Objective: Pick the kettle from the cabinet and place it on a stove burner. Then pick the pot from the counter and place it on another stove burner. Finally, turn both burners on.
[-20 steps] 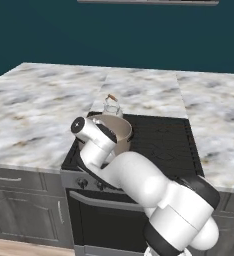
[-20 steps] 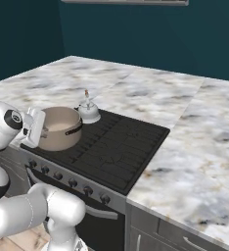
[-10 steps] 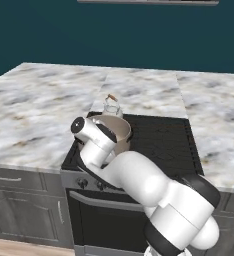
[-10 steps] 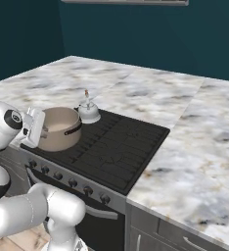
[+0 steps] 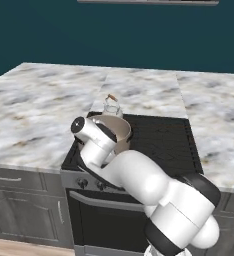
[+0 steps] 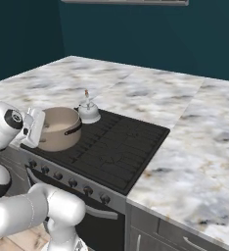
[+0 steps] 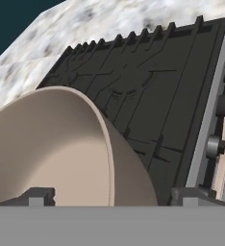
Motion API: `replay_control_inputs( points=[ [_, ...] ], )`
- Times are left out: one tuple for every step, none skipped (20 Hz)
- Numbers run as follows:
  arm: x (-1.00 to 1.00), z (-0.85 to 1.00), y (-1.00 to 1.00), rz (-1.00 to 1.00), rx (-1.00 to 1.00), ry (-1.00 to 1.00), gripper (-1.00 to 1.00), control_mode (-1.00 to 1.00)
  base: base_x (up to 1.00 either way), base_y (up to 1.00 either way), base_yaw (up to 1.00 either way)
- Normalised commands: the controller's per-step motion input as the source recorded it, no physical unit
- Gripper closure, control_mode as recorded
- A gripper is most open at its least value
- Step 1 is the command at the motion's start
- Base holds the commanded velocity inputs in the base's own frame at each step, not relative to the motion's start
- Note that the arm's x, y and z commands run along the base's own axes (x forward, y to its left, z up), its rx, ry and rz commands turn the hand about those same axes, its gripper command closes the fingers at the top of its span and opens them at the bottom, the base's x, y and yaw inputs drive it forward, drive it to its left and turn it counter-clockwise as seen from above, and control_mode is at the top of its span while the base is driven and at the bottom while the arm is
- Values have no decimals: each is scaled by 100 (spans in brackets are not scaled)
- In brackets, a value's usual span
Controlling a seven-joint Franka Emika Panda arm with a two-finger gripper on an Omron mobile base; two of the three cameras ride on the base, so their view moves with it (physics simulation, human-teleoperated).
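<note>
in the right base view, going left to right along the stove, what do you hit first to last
end effector → pot → kettle → bare black grates of the stove burners → marble counter

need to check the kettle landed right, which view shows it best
The right base view: the kettle stands whole on a rear burner behind the pot. The left base view shows only its top over the pot's rim.
</note>
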Motion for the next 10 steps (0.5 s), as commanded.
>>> replay_control_inputs(
  points=[
    [-12, 0, 0, 0, 0, 0, -100, -100, 0, 0, 0],
    [-18, 4, 0, 0, 0, 0, -100, -100, 0, 0, 0],
    [-32, 6, 2, -1, 0, -1, -100, -100, 0, 0, 0],
    [-33, 13, 2, -1, 0, -1, -100, -100, 0, 0, 0],
    [-38, 12, 7, -1, 0, 0, -100, -100, 0, 0, 0],
    [-39, 16, 7, -2, 0, 0, -100, -100, 0, 0, 0],
    [-38, 16, 9, -1, 0, 0, -100, -100, 0, 0, 0],
    [-36, 17, 10, -1, 0, 0, -100, -100, 0, 0, 0],
    [-33, 21, 5, -2, 0, -1, -100, -100, 0, 0, 0],
    [-35, 26, 3, -3, 0, -3, -100, -100, 0, 0, 0]
  ],
)
